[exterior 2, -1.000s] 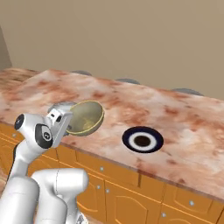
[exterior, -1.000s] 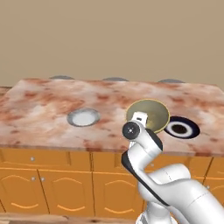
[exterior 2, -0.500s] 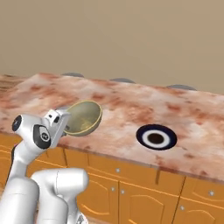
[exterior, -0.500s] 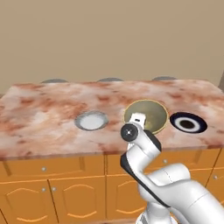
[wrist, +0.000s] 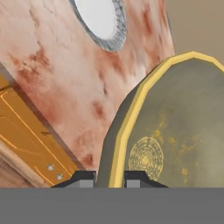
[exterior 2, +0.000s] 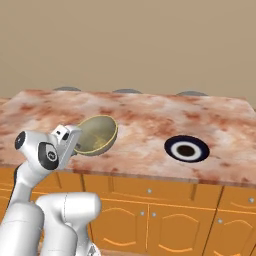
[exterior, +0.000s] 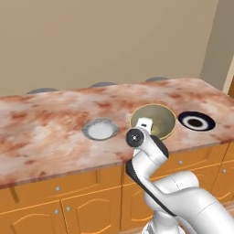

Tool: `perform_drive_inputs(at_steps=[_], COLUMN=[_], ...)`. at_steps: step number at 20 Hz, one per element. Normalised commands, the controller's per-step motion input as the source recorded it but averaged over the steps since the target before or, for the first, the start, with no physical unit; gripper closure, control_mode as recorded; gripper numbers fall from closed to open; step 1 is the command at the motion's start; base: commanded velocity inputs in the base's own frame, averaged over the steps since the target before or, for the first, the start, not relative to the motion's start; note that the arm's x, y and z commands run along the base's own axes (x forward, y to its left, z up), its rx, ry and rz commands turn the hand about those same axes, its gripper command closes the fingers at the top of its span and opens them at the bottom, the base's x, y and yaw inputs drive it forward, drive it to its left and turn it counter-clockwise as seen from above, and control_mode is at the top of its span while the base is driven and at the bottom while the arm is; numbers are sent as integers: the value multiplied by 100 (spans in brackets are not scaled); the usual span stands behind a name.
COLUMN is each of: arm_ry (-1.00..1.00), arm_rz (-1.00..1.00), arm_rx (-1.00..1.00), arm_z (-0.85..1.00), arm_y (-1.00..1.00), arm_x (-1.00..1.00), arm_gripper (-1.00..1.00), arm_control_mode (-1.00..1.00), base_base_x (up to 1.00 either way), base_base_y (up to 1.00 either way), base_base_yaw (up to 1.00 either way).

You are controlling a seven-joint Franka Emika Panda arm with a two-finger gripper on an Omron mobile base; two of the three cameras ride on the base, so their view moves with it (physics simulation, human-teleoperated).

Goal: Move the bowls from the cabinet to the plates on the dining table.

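Note:
An olive-grey bowl (exterior: 155, 119) with a yellowish rim hangs tilted over the near edge of the dining table (exterior: 55, 123), and my gripper (exterior: 145, 123) is shut on its rim. In the hand view both fingertips (wrist: 83, 178) pinch the rim of the bowl (wrist: 175, 131). The pale grey-white plate (exterior: 100, 130) lies just left of the bowl, and the dark plate (exterior: 196, 121) with a white ring lies to its right. The right base view has the bowl (exterior 2: 97, 135) in my gripper (exterior 2: 75, 140), left of the dark plate (exterior 2: 186, 149). The cabinet is in view.
Orange cupboard doors and drawers (exterior: 68, 205) run under the marbled top. Three grey round shapes (exterior: 103, 84) peek over the table's far edge, with a beige wall behind. The pale plate (wrist: 100, 17) sits on the marbled top (wrist: 65, 87) ahead of the hand.
The whole scene has shifted in both base views, so the base has moved along the table. The bowl stays held in the same way.

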Motion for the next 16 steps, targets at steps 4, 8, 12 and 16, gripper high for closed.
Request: perform_drive_inputs(at_steps=[4,8,12,16], arm_ry=[0,0,0,0], arm_rz=[0,0,0,0], arm_rx=[0,0,0,0], arm_z=[0,0,0,0], arm_y=[0,0,0,0], arm_x=[0,0,0,0], arm_gripper=[100,100,100,100], arm_control_mode=[100,100,100,100], base_base_x=[11,16,22,31], base_base_y=[60,52,30,0], base_base_yaw=[-8,-4,-4,-4])
